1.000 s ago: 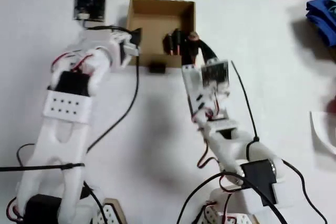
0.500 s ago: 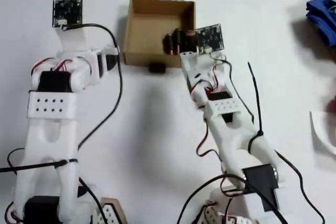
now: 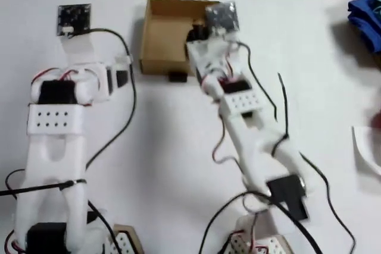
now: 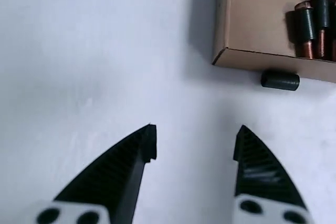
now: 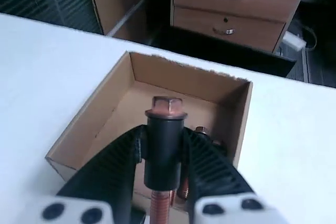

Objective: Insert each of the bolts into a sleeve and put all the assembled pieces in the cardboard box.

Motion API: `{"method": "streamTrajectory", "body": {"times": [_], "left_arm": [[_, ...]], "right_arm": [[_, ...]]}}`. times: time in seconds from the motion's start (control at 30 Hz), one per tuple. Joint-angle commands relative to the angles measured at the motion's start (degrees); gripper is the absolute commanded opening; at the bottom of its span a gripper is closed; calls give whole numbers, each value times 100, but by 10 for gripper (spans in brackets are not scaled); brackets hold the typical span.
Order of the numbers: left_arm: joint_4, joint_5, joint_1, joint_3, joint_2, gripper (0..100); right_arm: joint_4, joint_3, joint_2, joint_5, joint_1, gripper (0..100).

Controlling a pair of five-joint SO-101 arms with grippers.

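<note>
While over box [image 5: 93,121], sleeved bolt [image 5: 164,151] within right gripper [image 5: 163,139]

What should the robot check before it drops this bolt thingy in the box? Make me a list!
1. Right gripper shut on the sleeved bolt: ok.
2. Bolt pushed through its sleeve: ok.
3. Sleeved bolt above the cardboard box: ok.
4. Free floor beside the finished pieces: ok.
5. Left gripper clear of the box: ok.
6. Every sleeve used: not ok, a loose sleeve lies outside the box.

Blue cloth [image 3: 366,22] at the white table [image 3: 321,57] edge; wooden drawers [image 5: 236,9] behind
</note>
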Motion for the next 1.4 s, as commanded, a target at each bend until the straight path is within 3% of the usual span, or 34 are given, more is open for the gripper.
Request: {"method": "streamTrajectory", "body": {"times": [0.0,0.17,0.47,0.67,0.93,1.37], "left_arm": [[26,-35,-229,-48,-26,253],[0,-35,-404,110,-62,253],[-18,-44,-404,813,-62,255],[-18,-44,-396,804,-62,255],[26,-53,-404,857,-62,255],[-9,-448,-404,857,-70,253]], "right_arm": [[497,-1811,804,-44,-31,19],[866,-3833,2396,-44,-66,19],[2730,-7305,4778,-44,-31,19],[3310,-8958,5868,-316,-215,19],[3512,-9767,6721,-404,-198,19],[4040,-9793,6782,-413,-198,19]]}}
